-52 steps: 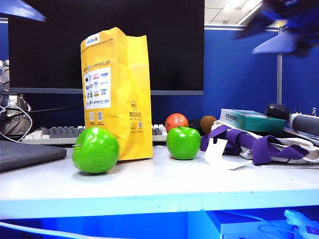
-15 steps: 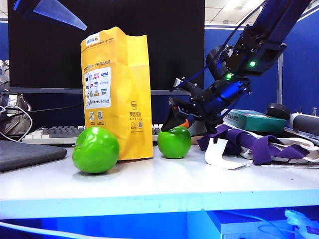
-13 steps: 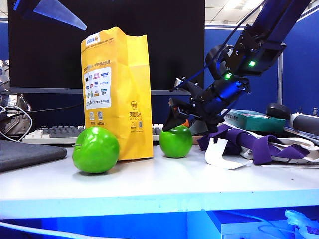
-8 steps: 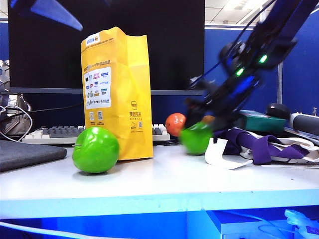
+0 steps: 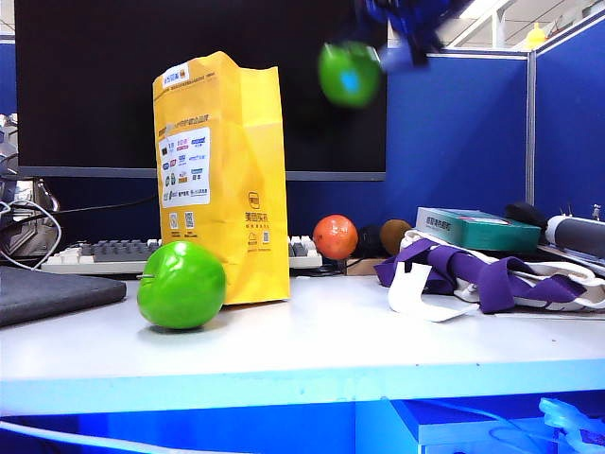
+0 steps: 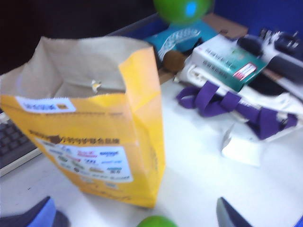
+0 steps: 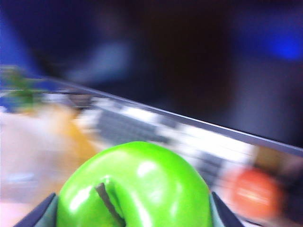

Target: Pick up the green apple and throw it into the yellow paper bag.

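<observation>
Altogether two green fruits showed: the apple (image 5: 350,74) and a larger green ball (image 5: 181,285). One orange fruit (image 5: 334,236) and one brown one (image 5: 394,235) lay behind. One bag (image 5: 223,175) stood upright on the bench (image 5: 312,350), its mouth open, the ball standing clear in front of its lower corner.

The apple was high in the air, above and to the right of the bag's top edge, blurred, with the right hand (image 7: 130,215) clenched around it; in the right wrist view the apple (image 7: 134,187) filled the space between both fingers (image 7: 40,213), stem dimple facing the camera. The left hand (image 6: 137,220) hung over the bag with its fingers spread wide and nothing between them.

To the right of the bag the bench front lay bare up to a purple strap (image 5: 482,274), a white paper (image 5: 416,293) and a teal box (image 5: 477,227). A keyboard (image 5: 113,253) ran behind the bag.
</observation>
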